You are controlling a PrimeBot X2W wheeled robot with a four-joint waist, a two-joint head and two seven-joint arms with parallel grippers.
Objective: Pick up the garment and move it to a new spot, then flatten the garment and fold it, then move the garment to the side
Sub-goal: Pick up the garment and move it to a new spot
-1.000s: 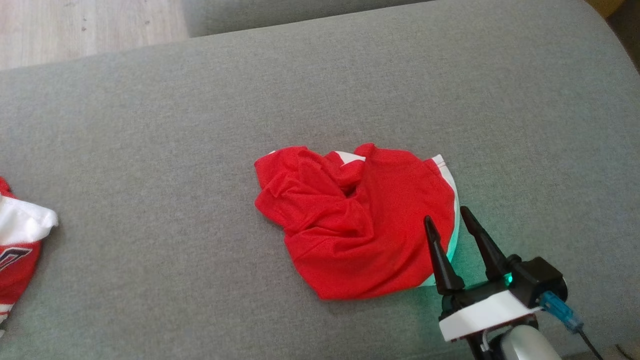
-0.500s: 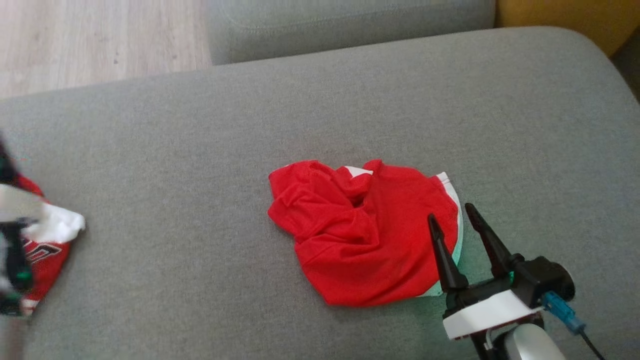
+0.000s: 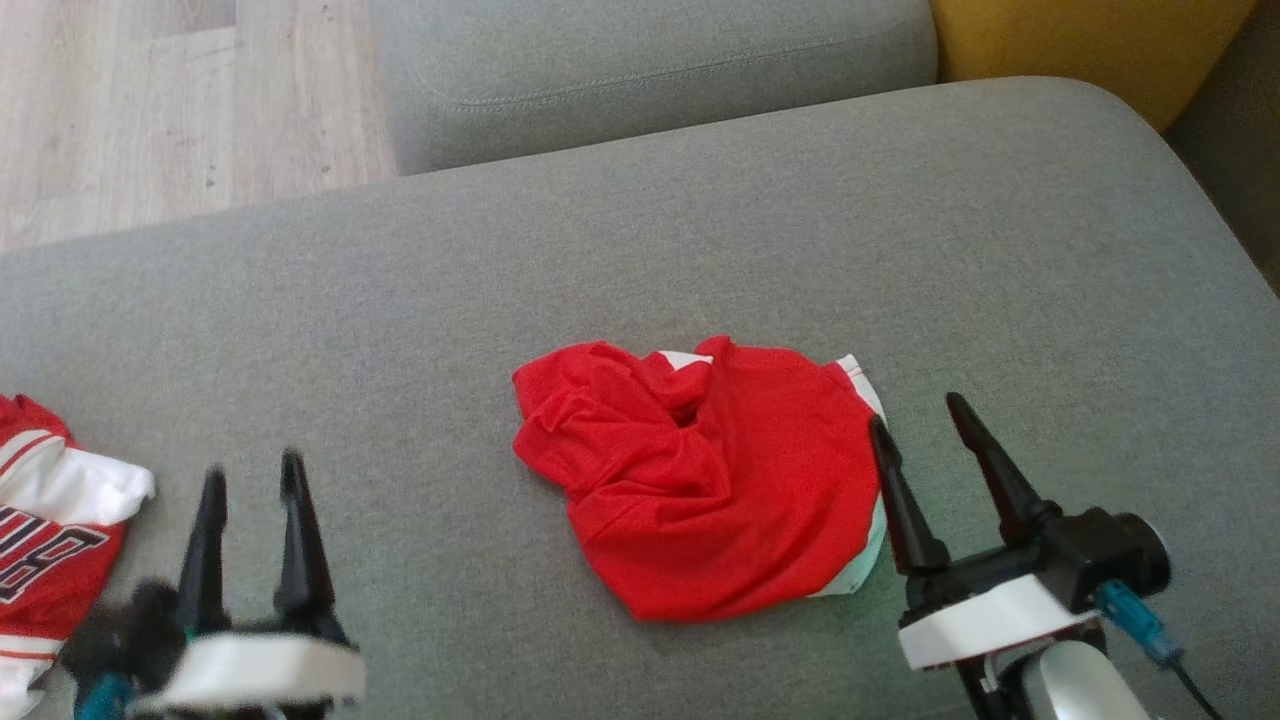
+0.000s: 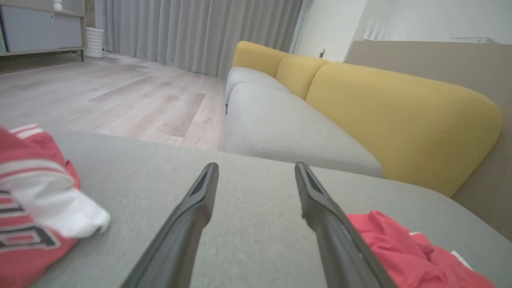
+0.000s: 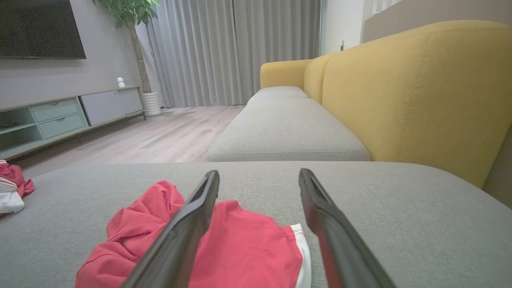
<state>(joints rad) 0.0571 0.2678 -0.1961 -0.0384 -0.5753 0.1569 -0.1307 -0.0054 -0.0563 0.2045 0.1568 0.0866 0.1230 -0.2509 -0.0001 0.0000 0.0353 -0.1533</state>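
Claws both gape, empty. The right claw (image 3: 916, 415) sits just beside the white-trimmed edge of the crumpled red garment (image 3: 700, 480), likely lined up to pinch that hem; the left claw (image 3: 252, 467) hovers well apart, nearer a red-and-white jersey (image 3: 50, 520), both lying on the grey sofa cushion (image 3: 600, 250).

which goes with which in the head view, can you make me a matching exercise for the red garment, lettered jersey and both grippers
1 red garment
2 lettered jersey
3 left gripper
4 right gripper

A far left edge of the cushion
B lower left, open, over bare cushion
C mid-cushion, crumpled
D lower right, open, beside the red garment

Pairs: 1-C, 2-A, 3-B, 4-D
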